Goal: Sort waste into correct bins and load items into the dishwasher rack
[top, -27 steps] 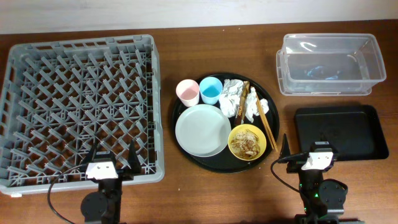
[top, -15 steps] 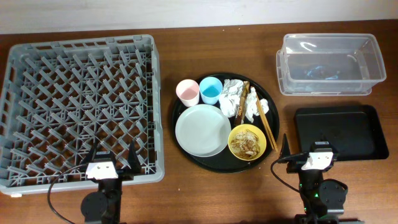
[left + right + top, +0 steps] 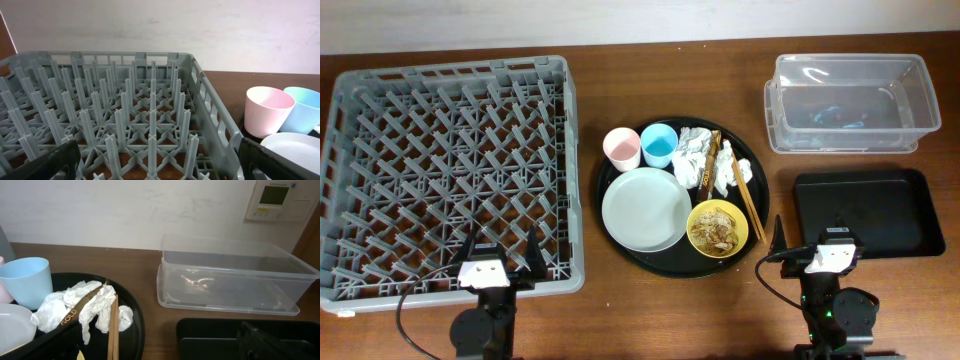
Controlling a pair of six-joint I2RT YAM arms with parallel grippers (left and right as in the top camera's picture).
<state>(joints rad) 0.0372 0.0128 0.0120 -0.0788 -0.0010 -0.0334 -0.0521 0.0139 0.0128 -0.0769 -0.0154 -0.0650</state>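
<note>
From above, the whole table can be seen. The grey rack lies on the left, and a round black tray is in the middle. A clear tub stands at the far right, with a flat black tray in front of it.

On the round tray stand a pink cup and a blue cup, which touch each other. The plate is in front of them, and the yellow bowl with brown food scraps is beside the plate. White napkins lie at the back, and the chopsticks cross over them.

The left pincer hangs over the near edge of the rack, with its fingers wide apart and nothing between them. The right pincer is at the near edge of the flat tray, also spread wide and empty. From above, its outer finger is almost lost against the black tray.

Only the left wrist camera shows the upright pegs from the side. It cuts off the plate and does not show the bowl. Only the right wrist camera shows a wall panel. There the bowl is almost out of the picture and the blue cup is cut off by the edge. The tub is empty, with only a bluish reflection on it.
</note>
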